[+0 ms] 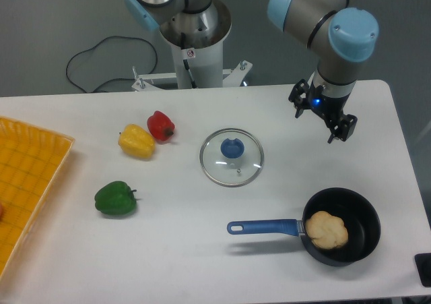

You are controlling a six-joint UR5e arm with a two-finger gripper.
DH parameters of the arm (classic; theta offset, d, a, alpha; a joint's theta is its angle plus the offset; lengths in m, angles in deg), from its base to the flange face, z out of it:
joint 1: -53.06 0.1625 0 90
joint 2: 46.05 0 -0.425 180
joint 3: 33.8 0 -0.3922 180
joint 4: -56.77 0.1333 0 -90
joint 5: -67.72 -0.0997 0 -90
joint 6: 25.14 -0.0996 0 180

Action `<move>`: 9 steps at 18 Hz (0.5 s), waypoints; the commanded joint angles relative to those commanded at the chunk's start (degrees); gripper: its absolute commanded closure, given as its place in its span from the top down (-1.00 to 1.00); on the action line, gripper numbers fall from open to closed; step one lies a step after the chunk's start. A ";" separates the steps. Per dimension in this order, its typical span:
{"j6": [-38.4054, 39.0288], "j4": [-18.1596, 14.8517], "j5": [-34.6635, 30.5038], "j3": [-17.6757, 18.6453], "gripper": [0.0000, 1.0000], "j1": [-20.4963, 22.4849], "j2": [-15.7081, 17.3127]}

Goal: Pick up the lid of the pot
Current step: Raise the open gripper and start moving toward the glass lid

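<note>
Grasping and lifting are both left to do: the glass pot lid [231, 168] lies beyond the frying pan [364, 218], handle side; the gripper [314, 124], also beyond it, hangs with fingers parted, holding nothing.

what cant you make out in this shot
All in the camera view:
- Pan floor beneath the tan piece: hidden by that piece.
- Bin: rest of it cut off by the left edge.
- Black object, bottom right: cut off by the right edge.
- Glass directly behind the lid's blue knob: hidden by the knob.
</note>
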 joint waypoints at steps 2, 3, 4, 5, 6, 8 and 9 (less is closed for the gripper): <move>0.00 0.00 -0.09 0.00 1.00 0.00 -0.09; 0.09 -0.09 0.26 0.00 1.00 0.00 -0.09; 0.09 -0.09 0.52 0.00 1.00 0.00 0.00; 0.09 -0.09 0.61 0.00 1.00 0.00 0.00; 0.09 -0.35 0.44 0.09 1.00 -0.17 -0.09; 1.05 -0.09 -0.17 1.57 1.00 -0.35 -0.09; 2.27 0.09 -0.44 2.10 1.00 -0.53 0.26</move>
